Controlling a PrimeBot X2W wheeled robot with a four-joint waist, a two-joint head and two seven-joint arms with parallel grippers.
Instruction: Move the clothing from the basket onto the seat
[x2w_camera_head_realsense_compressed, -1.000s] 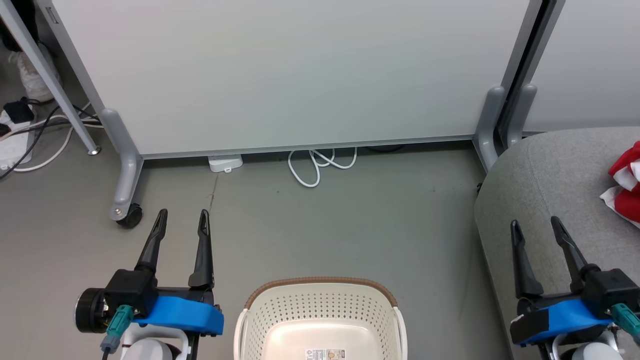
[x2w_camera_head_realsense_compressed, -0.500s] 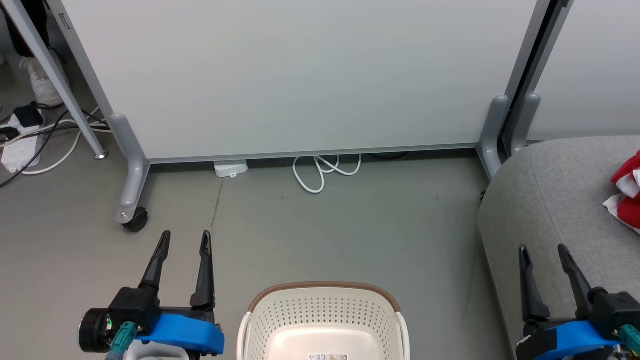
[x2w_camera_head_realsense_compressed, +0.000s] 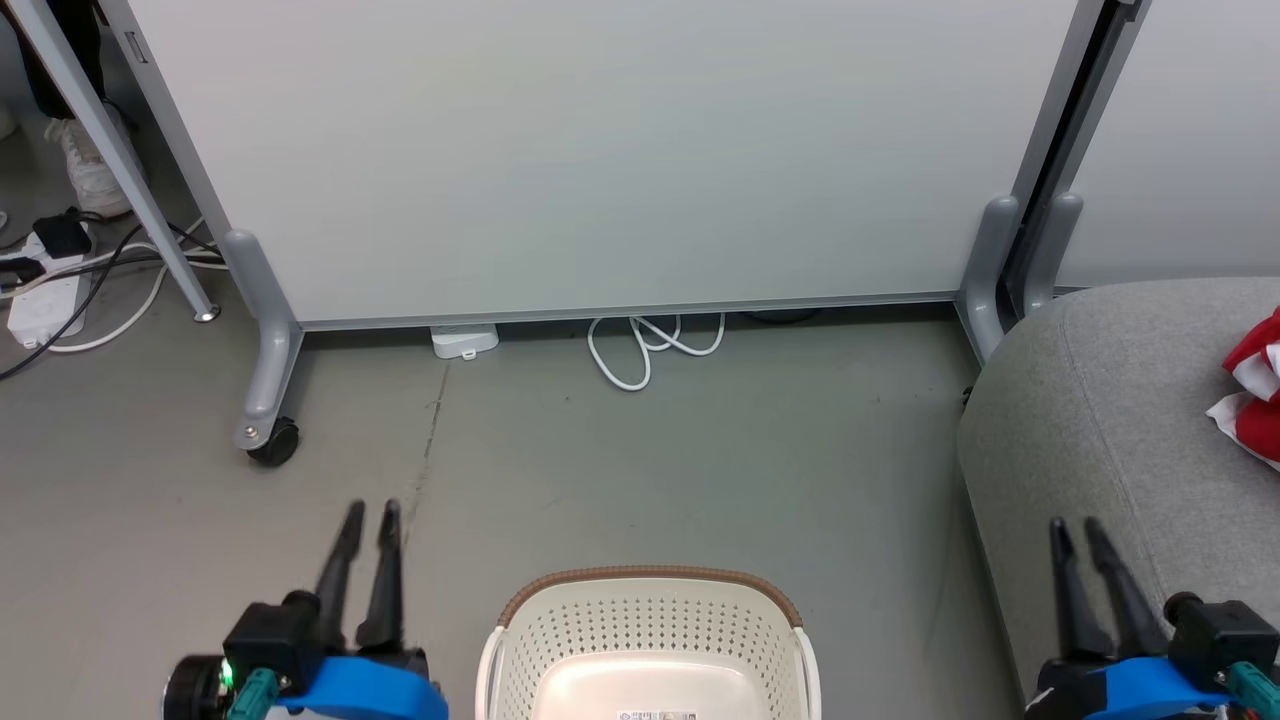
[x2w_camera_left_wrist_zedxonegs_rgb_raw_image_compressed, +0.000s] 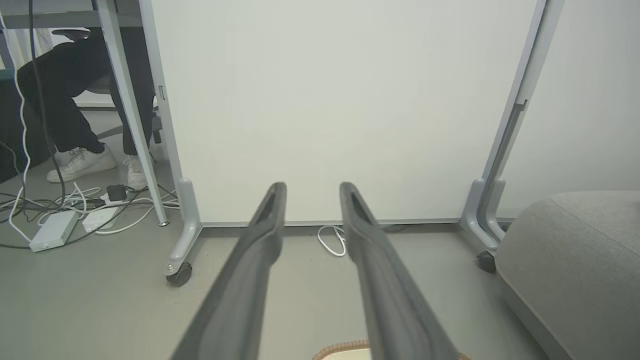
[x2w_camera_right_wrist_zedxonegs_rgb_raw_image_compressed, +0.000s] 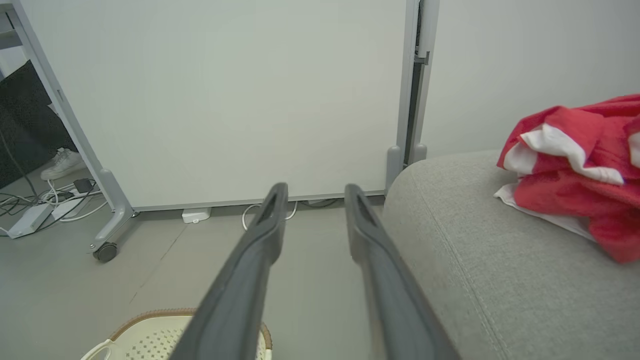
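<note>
The red and white clothing (x2w_camera_head_realsense_compressed: 1255, 385) lies bunched on the grey seat (x2w_camera_head_realsense_compressed: 1100, 420) at the right edge; in the right wrist view the clothing (x2w_camera_right_wrist_zedxonegs_rgb_raw_image_compressed: 575, 165) rests on the seat (x2w_camera_right_wrist_zedxonegs_rgb_raw_image_compressed: 475, 260) to the right of my fingers. The cream basket (x2w_camera_head_realsense_compressed: 650, 577) stands on the floor at bottom centre, its visible inside bare. My left gripper (x2w_camera_head_realsense_compressed: 370, 512) hangs over the floor left of the basket, open by a narrow gap, nothing between its fingers. My right gripper (x2w_camera_head_realsense_compressed: 1075, 530) is over the seat's front corner, likewise narrowly open and holding nothing.
A white partition (x2w_camera_head_realsense_compressed: 600, 150) on grey wheeled feet (x2w_camera_head_realsense_compressed: 270, 440) stands across the back. White cable loops (x2w_camera_head_realsense_compressed: 650, 345) lie at its base, with power strips and cords (x2w_camera_head_realsense_compressed: 50, 290) at far left. A seated person's legs and shoes (x2w_camera_left_wrist_zedxonegs_rgb_raw_image_compressed: 80, 155) are behind the partition.
Both grippers' fingers have drawn much closer together. Both grippers sit lower in the head view, and the whole picture has shifted slightly.
</note>
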